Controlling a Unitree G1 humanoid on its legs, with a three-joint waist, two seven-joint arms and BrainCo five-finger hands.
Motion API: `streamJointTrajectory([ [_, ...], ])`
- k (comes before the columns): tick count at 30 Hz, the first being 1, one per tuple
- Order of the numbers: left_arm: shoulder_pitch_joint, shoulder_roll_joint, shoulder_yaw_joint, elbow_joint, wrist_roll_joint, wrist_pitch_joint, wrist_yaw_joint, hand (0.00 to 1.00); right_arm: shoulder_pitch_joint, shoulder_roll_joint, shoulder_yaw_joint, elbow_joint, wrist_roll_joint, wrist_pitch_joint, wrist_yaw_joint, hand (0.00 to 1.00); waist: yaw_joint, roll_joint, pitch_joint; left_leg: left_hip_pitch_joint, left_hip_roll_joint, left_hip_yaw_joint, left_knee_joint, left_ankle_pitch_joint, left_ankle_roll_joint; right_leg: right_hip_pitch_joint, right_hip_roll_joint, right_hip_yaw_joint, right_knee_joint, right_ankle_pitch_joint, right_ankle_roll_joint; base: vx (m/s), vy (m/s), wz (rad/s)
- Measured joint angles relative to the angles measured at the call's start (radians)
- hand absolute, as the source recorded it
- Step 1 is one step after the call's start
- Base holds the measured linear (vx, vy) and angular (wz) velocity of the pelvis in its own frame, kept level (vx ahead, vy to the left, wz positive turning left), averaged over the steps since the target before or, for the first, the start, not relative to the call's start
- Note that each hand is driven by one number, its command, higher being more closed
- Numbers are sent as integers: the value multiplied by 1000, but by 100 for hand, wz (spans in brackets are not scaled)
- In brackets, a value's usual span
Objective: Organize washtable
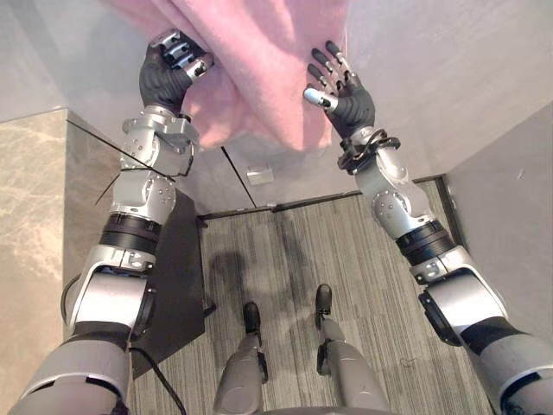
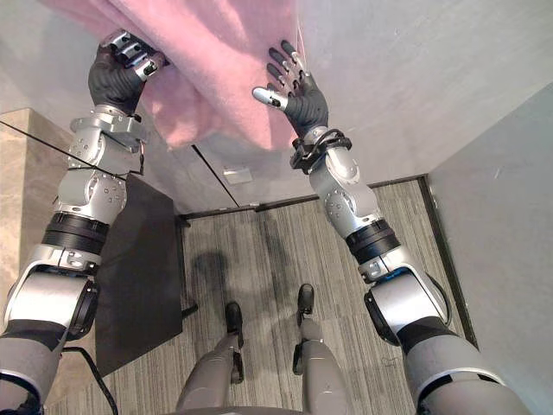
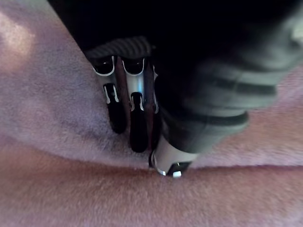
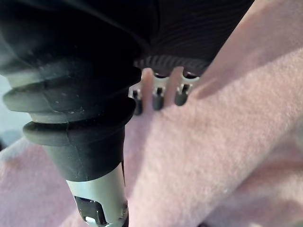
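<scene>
Towel status: pink towel [image 1: 259,60] hangs bunched against the grey wall [image 1: 449,78], with 2 hands raised to it. On one side the left hand [image 1: 171,69] has its fingers [image 3: 135,118] curled into the pile and the thumb closing from the other side, so a fold of cloth is pinched between them. On the other, the right hand [image 1: 346,99] lies with fingers [image 4: 156,97] straight and slightly spread, flat on the cloth; its thumb stands apart and grips nothing. Cloth runs from just past the left fingertips, under the right fingertips, and sags below both palms. Judgement: the step in hand is taking or smoothing the towel. Risks: only 1 pinch carries the hold, so a pull could drag the fold out of the left fingers and drop the towel. Flat right fingers may merely slide and rumple the pile. What the towel hangs from is hidden, so it may snag.
</scene>
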Motion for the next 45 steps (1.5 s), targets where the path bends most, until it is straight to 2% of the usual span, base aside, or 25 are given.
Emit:
streamJointTrajectory([
  [5,7,-9,46,-41,46,-7,30,0,-3,44,-69,2,-36,-10,-44,0,0,-24,17,-1,3,11,0,0,-1,-7,4,18,0,-4,6,-28,52,-6],
  [9,98,-58,190,-161,134,-7,123,0,63,50,-190,0,-44,-21,-63,0,-13,-26,18,5,1,23,-2,0,0,-9,3,30,0,-13,17,-27,38,-9],
  [10,144,-60,245,-220,180,-9,153,0,110,46,-259,-4,-52,-28,-68,0,-23,-26,18,7,2,23,-2,0,0,-7,4,27,0,-13,17,18,32,-2],
  [15,348,-100,482,-399,355,-16,288,0,434,5,-517,-49,-82,-35,-88,0,-25,-26,18,54,10,25,-4,-18,0,40,12,18,0,-13,17,43,48,-3],
  [19,496,-150,555,-472,434,-23,313,0,618,16,-636,-185,-86,-44,-88,0,-25,-27,15,80,5,25,10,-38,8,71,6,18,-1,-15,19,29,75,0],
  [21,569,-162,566,-474,471,-20,327,0,688,25,-688,-242,-109,-56,-86,0,-25,-28,11,93,-5,22,16,-43,15,89,-5,19,-1,-28,32,-8,77,4],
  [25,643,-183,604,-477,480,-20,327,0,759,34,-735,-257,-119,-64,-86,0,-26,-33,2,117,-9,19,15,-49,19,115,-10,15,-5,-43,39,-10,46,5],
  [27,688,-209,631,-478,481,-19,323,0,798,37,-757,-258,-119,-64,-86,0,-25,-31,-30,119,-9,18,6,-49,19,117,-11,10,-5,-50,40,19,31,8],
  [29,781,-278,653,-499,475,-19,319,0,846,66,-810,-260,-119,-66,-86,0,-25,-24,-78,143,-7,12,-4,-45,17,137,-8,4,-4,-60,33,84,28,5],
  [30,809,-306,656,-513,468,-19,313,0,859,75,-830,-262,-120,-67,-87,0,-25,-20,-82,154,-7,5,-5,-45,18,150,-8,-2,-3,-63,32,105,39,20],
  [31,869,-368,657,-543,455,-19,291,0,901,91,-871,-268,-139,-68,-95,0,-26,-10,-101,166,-7,-7,-6,-46,18,170,-10,-18,-1,-68,29,61,29,22],
  [34,964,-449,651,-566,426,-23,261,0,956,146,-926,-285,-185,-68,-121,0,-25,3,-128,181,-7,-14,-11,-48,18,187,-10,-26,-1,-72,26,69,37,14],
  [35,1017,-496,625,-565,418,-32,250,0,990,190,-952,-287,-210,-69,-135,0,-26,14,-138,204,-8,-23,-21,-49,19,210,-12,-37,-1,-78,29,37,24,16],
  [37,1075,-528,572,-565,414,-46,220,0,1034,256,-976,-287,-247,-69,-163,0,-25,27,-154,236,-8,-30,-27,-50,20,245,-13,-48,-1,-87,33,40,35,18],
  [39,1125,-545,522,-550,407,-42,187,0,1077,329,-976,-286,-279,-69,-195,0,-25,39,-175,268,-6,-17,-29,-57,23,275,-14,-47,-3,-99,33,6,28,1],
  [41,1169,-570,471,-483,408,-26,163,0,1118,398,-976,-270,-281,-70,-220,0,-25,49,-198,292,-4,-4,-24,-73,28,297,-15,-45,-5,-117,35,-7,18,-9],
  [43,1207,-605,419,-376,390,5,130,0,1140,415,-963,-166,-266,-72,-239,0,-23,54,-209,319,-2,23,-20,-89,28,320,-13,-43,-5,-119,35,-21,8,-25],
  [45,1221,-606,384,-289,377,35,102,0,1153,415,-966,-90,-222,-86,-244,0,-26,56,-220,325,7,44,-19,-92,28,323,-12,-48,-4,-122,40,-39,-5,-30],
])
